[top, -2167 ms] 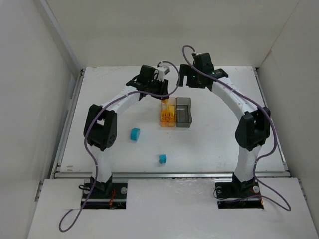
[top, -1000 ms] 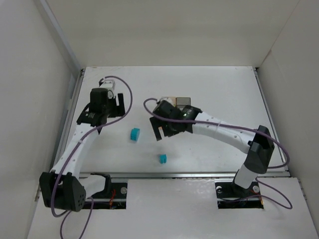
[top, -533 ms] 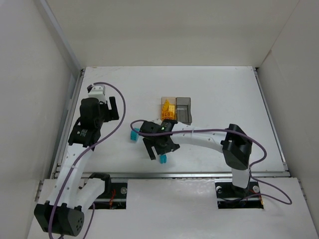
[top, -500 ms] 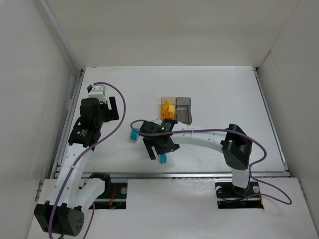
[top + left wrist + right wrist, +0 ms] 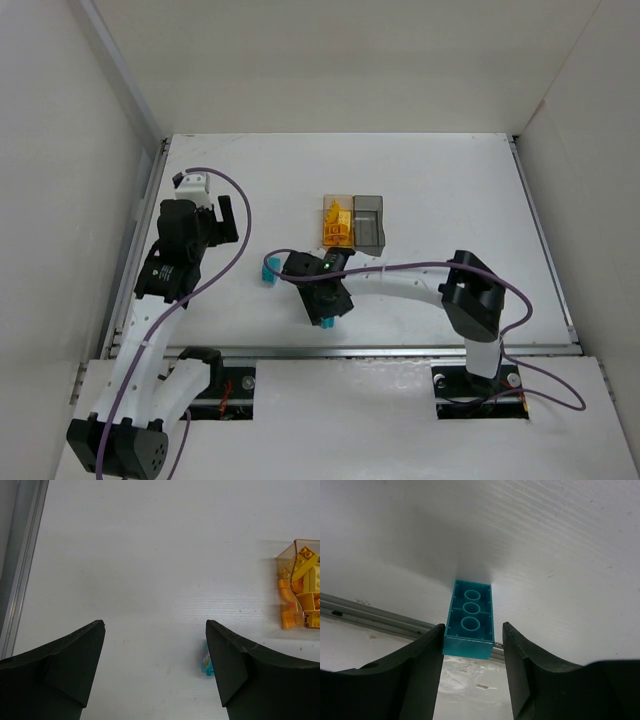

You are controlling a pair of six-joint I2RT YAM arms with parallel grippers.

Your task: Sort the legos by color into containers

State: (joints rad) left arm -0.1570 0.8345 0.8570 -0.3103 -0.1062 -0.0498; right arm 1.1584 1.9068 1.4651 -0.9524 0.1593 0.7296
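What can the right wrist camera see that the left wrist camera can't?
Only the right wrist view shows a teal lego, hollow side facing the camera, sitting between the open fingers of the right end effector, close to a metal rail. Only the left wrist view shows the amber box with yellow and orange legos inside, another teal lego peeking out beside a finger, and the left end effector open and empty. Both show the white table.

Overhead camera high above whole table (image 5: 450, 180); wrist cameras lower, left toward orange box (image 5: 300, 585), right close on teal brick (image 5: 469, 620).
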